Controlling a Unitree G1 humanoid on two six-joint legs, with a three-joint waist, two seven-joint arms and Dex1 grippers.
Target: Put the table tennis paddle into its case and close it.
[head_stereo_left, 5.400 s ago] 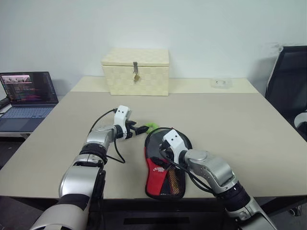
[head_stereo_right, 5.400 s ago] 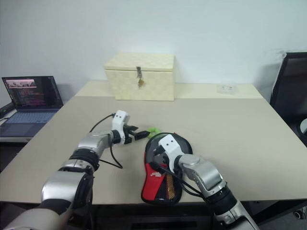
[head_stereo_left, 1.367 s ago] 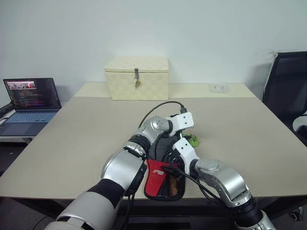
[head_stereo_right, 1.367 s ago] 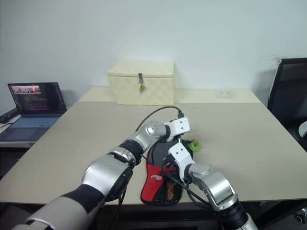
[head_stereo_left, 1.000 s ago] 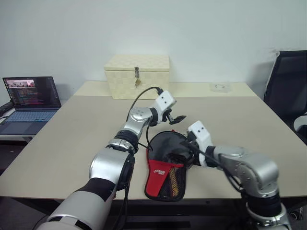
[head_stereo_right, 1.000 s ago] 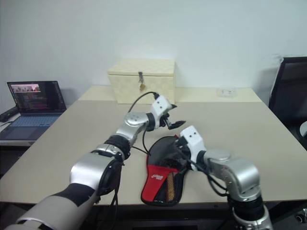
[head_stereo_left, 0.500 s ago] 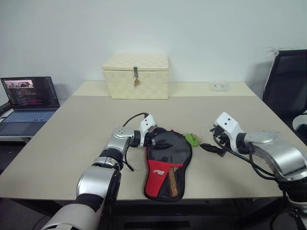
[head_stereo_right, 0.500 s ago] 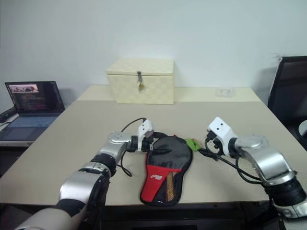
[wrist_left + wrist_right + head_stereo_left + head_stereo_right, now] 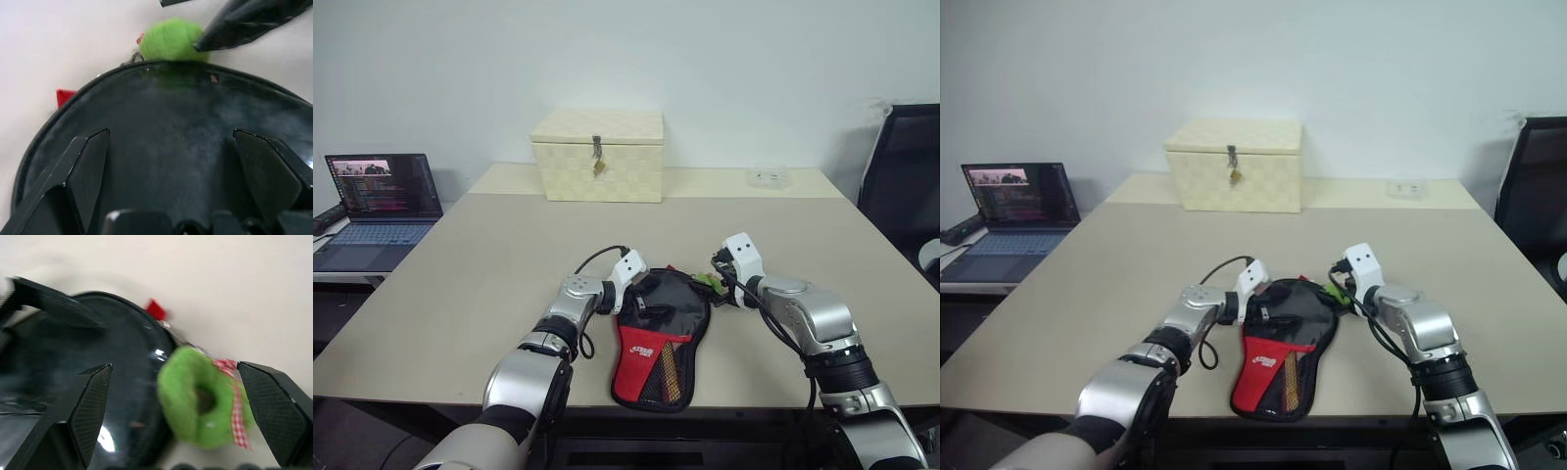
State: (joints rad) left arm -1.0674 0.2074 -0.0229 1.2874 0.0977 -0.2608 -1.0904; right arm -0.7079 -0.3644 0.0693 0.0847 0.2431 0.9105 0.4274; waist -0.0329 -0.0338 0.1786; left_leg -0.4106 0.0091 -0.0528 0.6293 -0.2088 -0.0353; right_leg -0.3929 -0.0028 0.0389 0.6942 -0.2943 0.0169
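You're handling a soft, floppy case (image 9: 661,328) — both grippers, left (image 9: 641,310) and right (image 9: 717,282), are gaping empty; take the zipper rim.

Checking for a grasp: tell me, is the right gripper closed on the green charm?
No; the right gripper stands open, its fingers apart either side of the green charm.

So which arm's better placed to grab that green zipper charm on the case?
Right. Its open gripper sits beside the green charm, which lies between its fingers; the left gripper is over the case.
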